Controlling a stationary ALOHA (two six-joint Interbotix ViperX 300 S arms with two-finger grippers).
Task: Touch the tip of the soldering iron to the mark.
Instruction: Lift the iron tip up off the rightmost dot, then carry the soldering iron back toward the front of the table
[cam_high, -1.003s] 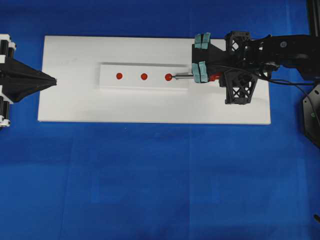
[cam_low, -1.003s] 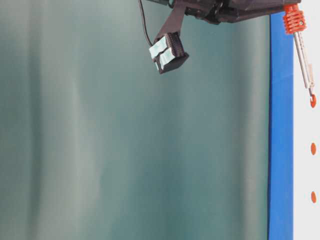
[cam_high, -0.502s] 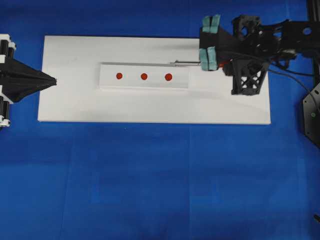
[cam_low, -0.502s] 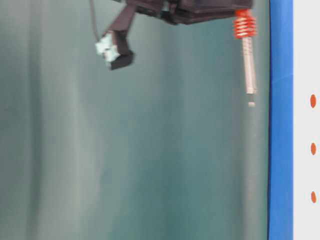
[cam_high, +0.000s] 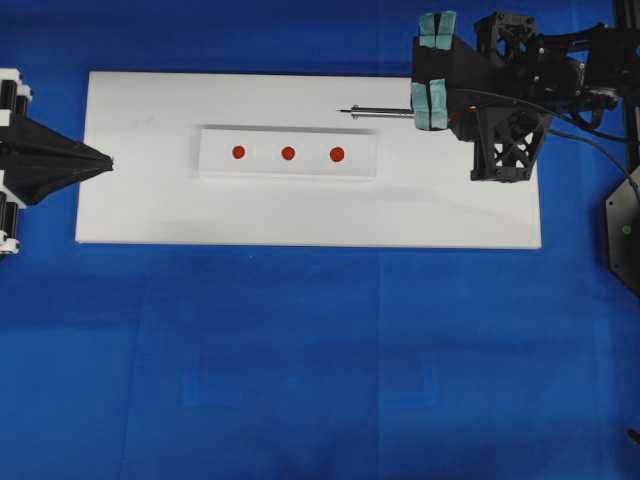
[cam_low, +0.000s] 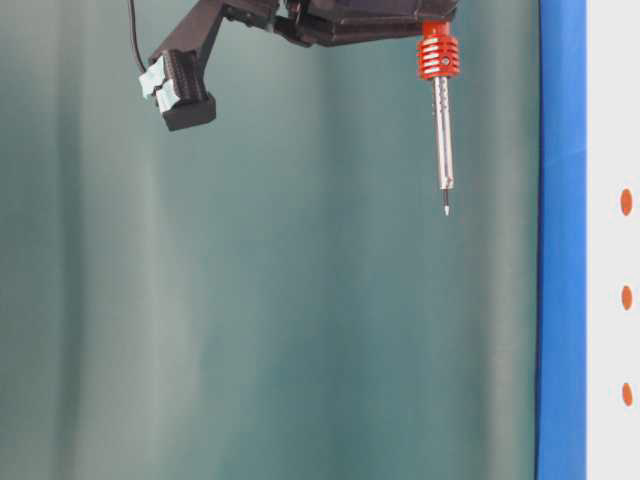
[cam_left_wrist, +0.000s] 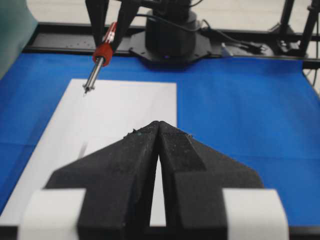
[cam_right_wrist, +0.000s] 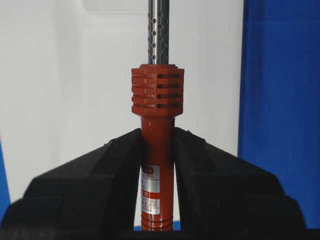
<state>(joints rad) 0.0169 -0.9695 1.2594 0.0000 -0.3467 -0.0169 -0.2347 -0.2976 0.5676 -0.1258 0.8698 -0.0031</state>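
One soldering iron (cam_high: 385, 111), tip pointing to 9 o'clock overhead, long axis level.
Your right gripper (cam_right_wrist: 157, 150) clamps its red handle; it hangs above the white board (cam_high: 150, 200), clear of the marks (cam_high: 337, 154).

Below me a blue counter (cam_high: 300, 350) fills most of the overhead frame. A white board (cam_high: 150, 210) lies across its upper half. In the table-level view, a plain green backdrop (cam_low: 250, 300) covers the left and centre.
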